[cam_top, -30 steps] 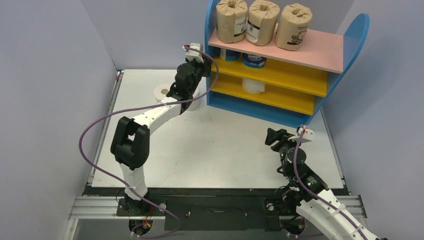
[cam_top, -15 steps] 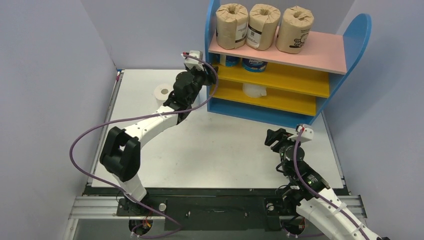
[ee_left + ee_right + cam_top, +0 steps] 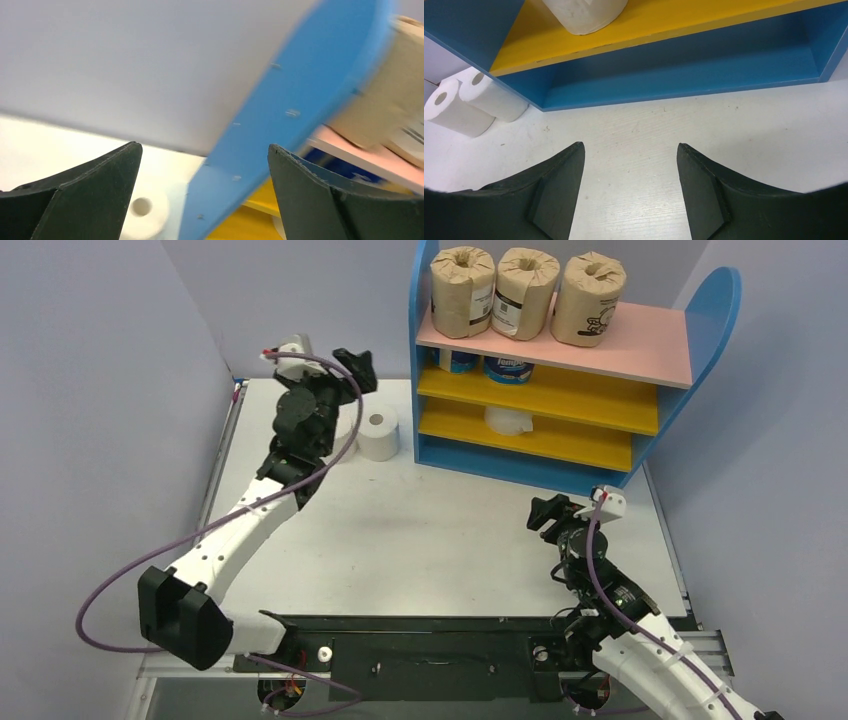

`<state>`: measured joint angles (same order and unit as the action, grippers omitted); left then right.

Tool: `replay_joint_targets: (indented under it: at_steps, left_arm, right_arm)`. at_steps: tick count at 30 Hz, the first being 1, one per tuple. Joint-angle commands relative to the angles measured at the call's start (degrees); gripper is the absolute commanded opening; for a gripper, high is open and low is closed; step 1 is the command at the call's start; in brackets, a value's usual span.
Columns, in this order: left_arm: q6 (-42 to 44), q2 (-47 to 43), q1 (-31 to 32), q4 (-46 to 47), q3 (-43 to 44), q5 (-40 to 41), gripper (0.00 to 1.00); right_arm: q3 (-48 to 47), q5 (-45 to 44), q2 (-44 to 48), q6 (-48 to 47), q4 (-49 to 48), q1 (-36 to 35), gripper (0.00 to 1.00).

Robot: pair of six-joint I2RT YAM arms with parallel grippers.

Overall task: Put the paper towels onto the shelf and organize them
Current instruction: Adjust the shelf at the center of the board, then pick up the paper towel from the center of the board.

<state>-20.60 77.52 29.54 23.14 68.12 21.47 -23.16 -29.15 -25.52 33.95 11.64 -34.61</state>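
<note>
Brown-wrapped paper towels (image 3: 463, 290) atop pink-topped shelf (image 3: 640, 345); left hand (image 3: 357, 368) and right hand (image 3: 545, 512) spread

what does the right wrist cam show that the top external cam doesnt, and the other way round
Only the right wrist view: two plain white rolls side by side on the table beside the shelf's corner (from above, the left arm covers most of one), and the inside of the blue bottom recess.

Only the top external view: three brown-wrapped rolls on the pink top board, and blue-and-white rolls on the upper yellow board.

Both: the shelf, the white roll on its lower yellow board, and the table.
</note>
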Motion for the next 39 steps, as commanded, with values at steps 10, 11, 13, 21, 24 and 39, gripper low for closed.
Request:
replay_joint_targets:
  at_steps: [10,11,13,21,24,39]
  left_arm:
    - [-30.7,3.8,-24.3,-43.0,10.7,-7.3,0.96]
    - [-32.4,5.8,-25.0,-43.7,11.2,-8.8,0.96]
    - [-34.5,8.5,-27.5,-43.4,11.2,-14.3,0.96]
    - [-29.2,21.8,-31.6,-58.3,23.4,-12.4,0.96]
    - [-31.8,29.5,-30.7,-70.5,32.6,-2.2,0.96]
    - [-23.4,41.7,-27.8,-80.6,49.7,-6.4,0.96]
  right_arm:
    - [-3.7,1.6,-6.3,4.6,0.7,-0.4,0.65]
    - [-4.0,1.3,-6.4,4.7,1.0,-0.4,0.66]
    - [-4.1,0.5,-6.4,5.4,2.0,-0.4,0.67]
    - [-1.8,-4.0,-4.3,8.9,4.6,-0.3,0.73]
    - [-1.3,-4.7,-4.1,9.2,4.8,-0.3,0.76]
    - [-2.3,-2.9,-8.5,8.4,4.0,-0.2,0.75]
